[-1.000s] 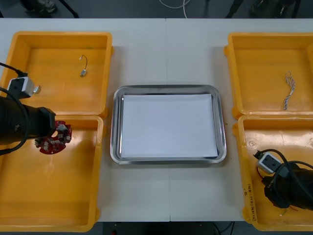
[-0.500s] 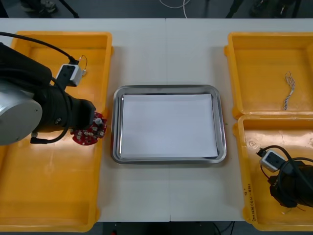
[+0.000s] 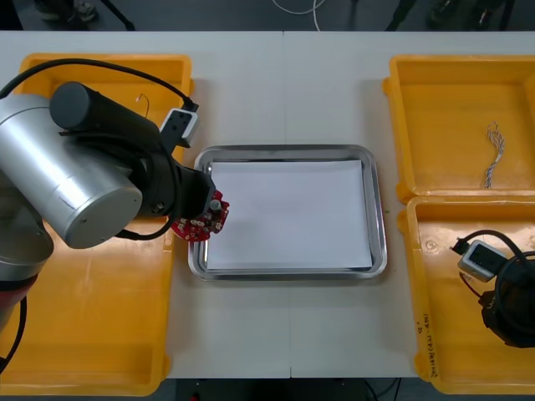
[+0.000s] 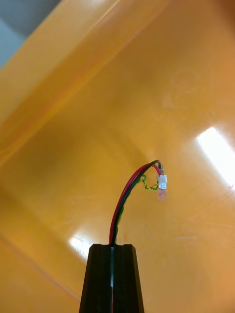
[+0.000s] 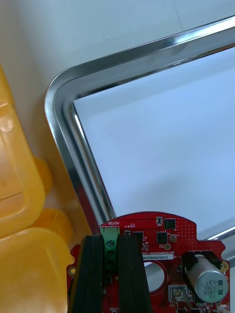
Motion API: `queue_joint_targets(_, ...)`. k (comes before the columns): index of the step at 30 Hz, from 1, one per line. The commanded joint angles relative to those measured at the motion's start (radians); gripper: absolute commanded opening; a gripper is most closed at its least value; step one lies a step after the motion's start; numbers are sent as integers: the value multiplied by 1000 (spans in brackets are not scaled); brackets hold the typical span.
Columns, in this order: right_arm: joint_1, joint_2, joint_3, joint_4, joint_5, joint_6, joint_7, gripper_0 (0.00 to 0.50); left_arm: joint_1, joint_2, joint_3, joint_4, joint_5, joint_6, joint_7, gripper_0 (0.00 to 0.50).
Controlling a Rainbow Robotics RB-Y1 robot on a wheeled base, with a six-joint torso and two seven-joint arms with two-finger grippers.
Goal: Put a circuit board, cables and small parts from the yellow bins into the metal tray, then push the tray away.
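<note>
Board [image 3: 203, 224] first: from above, the round red thing is hanging right across the left rim of the tray [image 3: 288, 153], partly over the white inside and partly out toward the near left bin [image 3: 84, 334]. The left claw [image 3: 194, 209] is gripping it, tucked under the big silver left arm [image 3: 75, 184]. On the other side the right arm [image 3: 512, 305] is sitting low in the near right bin [image 3: 435, 251]. A blue and white cable [image 3: 495, 154] is lying alone in the far right bin [image 3: 456, 100].

Right wrist camera: the right claw [image 4: 112, 247] is pinching tight on a red and black cable [image 4: 128, 193]. It's arching up out of the fingers [image 4: 100, 279] with a little white plug [image 4: 162, 182] at its end, above the orange bin floor.

Left wrist camera: the left claw is clamping the board by a green block [image 5: 110, 244] on its edge, fingers spread by just that block's width. Beyond them the tray's rounded corner is showing, with the bins sitting just beside it.
</note>
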Motion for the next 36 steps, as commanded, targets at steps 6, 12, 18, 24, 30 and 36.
queue_joint_targets(6,-54,-5,-190,-51,-176,133,-45,0,-78,-34,-145,100,-70,-117,35,0)
queue_joint_targets(12,-94,-5,-302,-51,-273,254,-55,0,-92,-44,-223,144,-113,-168,42,0)
queue_joint_targets(18,-151,-19,-334,-51,-291,331,-69,0,-99,-52,-262,173,-125,-195,46,0)
queue_joint_targets(24,-224,-52,-334,-51,-302,351,-89,0,-99,-54,-294,222,-140,-238,49,0)
queue_joint_targets(30,-302,-57,-299,-51,-308,389,-107,0,-98,-57,-312,261,-146,-280,54,0)
queue_joint_targets(36,-401,-62,-213,-50,-313,403,-127,0,-98,-58,-318,276,-146,-296,57,0)
